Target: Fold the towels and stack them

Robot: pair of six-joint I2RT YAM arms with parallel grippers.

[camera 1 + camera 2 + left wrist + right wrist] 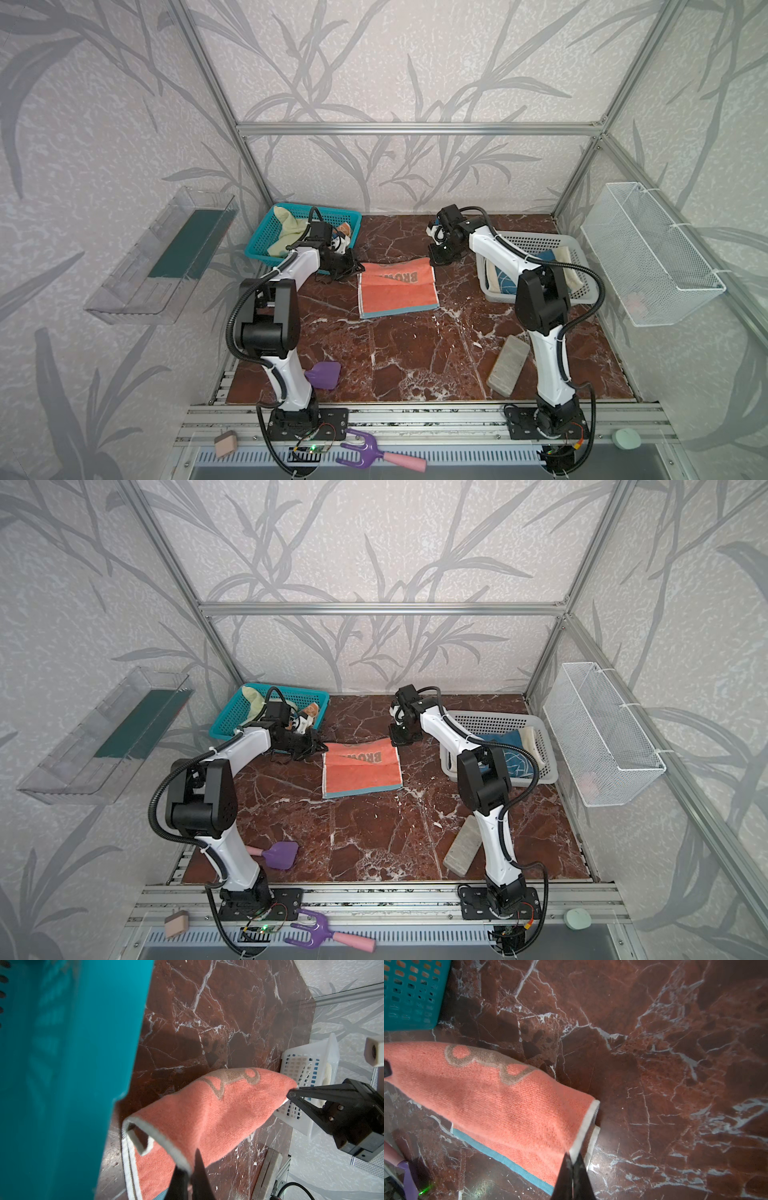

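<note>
The left tool (192, 1165) and right tool (573, 1157) each clamp a far corner of the salmon towel (395, 293); either thin hem could slip, skewing the fold.

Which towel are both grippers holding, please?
The salmon BROWN towel; left gripper and right gripper pinch its far corners. The rest sit in the teal basket and white basket.

Two robot arms, the left arm (291, 374) and the right arm (548, 365), have glossy white covers and bulky black joint housings. Black ribbed cable hoses (228, 332) loop beside them, fastened with white ties. The left end effector (190, 1165) and right end effector (572, 1159) are black and taper to thin pointed fingers.
</note>
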